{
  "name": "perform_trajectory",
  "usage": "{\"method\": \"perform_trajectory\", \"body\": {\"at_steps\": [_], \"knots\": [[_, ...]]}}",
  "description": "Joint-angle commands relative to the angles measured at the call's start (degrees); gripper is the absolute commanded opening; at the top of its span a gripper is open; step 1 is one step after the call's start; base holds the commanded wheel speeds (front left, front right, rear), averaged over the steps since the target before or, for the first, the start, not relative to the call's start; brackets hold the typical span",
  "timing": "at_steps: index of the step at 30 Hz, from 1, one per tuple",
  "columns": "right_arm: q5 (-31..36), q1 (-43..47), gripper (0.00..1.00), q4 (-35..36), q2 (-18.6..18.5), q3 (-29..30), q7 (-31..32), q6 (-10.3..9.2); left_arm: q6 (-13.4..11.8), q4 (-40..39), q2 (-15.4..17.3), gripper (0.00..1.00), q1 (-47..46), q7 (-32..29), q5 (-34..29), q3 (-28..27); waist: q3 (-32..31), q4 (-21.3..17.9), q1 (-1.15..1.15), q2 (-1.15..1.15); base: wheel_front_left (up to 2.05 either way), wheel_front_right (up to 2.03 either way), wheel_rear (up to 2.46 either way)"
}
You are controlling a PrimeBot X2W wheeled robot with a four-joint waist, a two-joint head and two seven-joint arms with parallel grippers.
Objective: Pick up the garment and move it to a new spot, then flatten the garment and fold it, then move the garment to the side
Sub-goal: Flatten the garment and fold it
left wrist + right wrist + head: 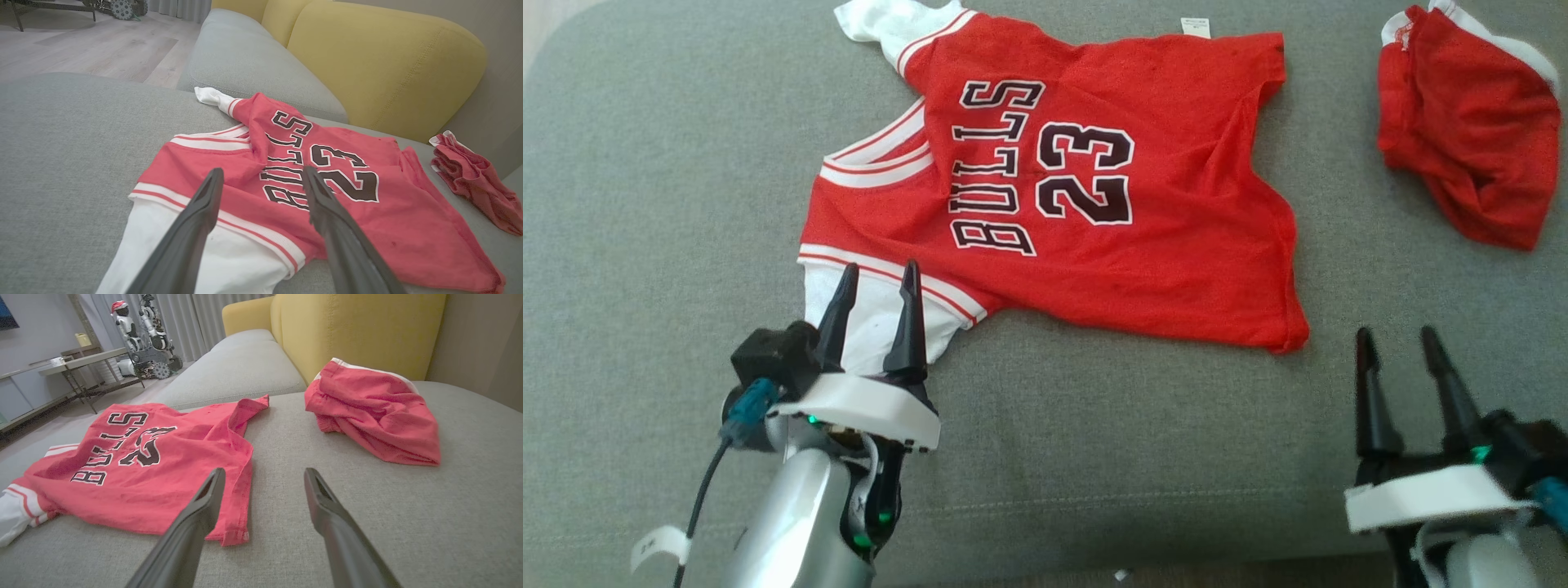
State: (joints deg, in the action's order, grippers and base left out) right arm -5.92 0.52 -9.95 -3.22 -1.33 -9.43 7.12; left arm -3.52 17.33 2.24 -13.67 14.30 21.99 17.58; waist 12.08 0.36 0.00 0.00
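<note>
Grey sofa cushion [645, 204] serves as the work surface.

1. Garment: red jersey [1176, 245], lettered "BULLS 23", lies spread at centre of cushion, print side up. Neck end points toward robot's left, hem toward its right. Mostly flat; creases run across the hem half, w/ a fold near the far hem corner. One white sleeve [866, 327] sticks out on the near side, a second white sleeve [882, 20] on the far side. Small white label [1196, 26] shows at the far edge.

2. Left gripper [878, 273]: jaws spread wide, nothing between them. Fingertips sit over the near sleeve and its striped trim. Contact w/ fabric: cannot tell.

3. Right gripper [1395, 335]: jaws likewise apart, empty. Positioned over bare cushion, just beside the jersey's near hem corner, not touching it.

4. Surroundings: crumpled second red garment [1470, 139] w/ white trim lies at far right of cushion, apart from the jersey. Yellow backrest [388, 61] stands behind the cushion. Wood floor [81, 45] lies beyond the sofa. Metal-frame table [94, 355] stands in bkgd of right wrist view.
</note>
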Motion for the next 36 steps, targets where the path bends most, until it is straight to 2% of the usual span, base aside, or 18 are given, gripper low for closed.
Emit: {"method": "perform_trajectory", "body": {"at_steps": [1,11,18,29,36], "knots": [[2.2,-0.1,1.0,-0.4,0.1,-1.8,-2.6,0.36,0.4,-1.9,0.6,1.0,-0.5,0.7,-0.6,-2.1,-0.4,0.1,0.0,0.0,0.0,0.0,0.0],[2.2,-1.6,1.0,-4.9,0.3,-1.3,-5.2,0.36,0.4,-1.9,0.6,1.0,1.5,0.7,-0.9,-2.2,-1.4,0.8,0.0,0.0,0.0,0.0,0.0],[2.9,-3.8,1.0,-9.2,0.3,-3.2,-5.3,0.36,0.3,-1.5,0.6,1.0,1.0,0.7,-0.7,-1.4,-0.4,1.9,0.0,0.0,0.0,0.0,0.0],[3.5,-8.3,1.0,-17.6,0.3,-2.5,-3.0,0.36,0.2,-0.7,0.6,1.0,0.0,0.7,-0.7,-1.1,1.0,4.0,0.0,0.0,0.0,0.0,0.0],[3.9,-9.3,1.0,-20.6,0.3,-1.1,-2.3,0.36,0.1,-0.7,0.6,1.0,-0.2,0.7,-0.5,-1.1,1.4,4.5,0.0,0.0,0.0,0.0,0.0]]}}
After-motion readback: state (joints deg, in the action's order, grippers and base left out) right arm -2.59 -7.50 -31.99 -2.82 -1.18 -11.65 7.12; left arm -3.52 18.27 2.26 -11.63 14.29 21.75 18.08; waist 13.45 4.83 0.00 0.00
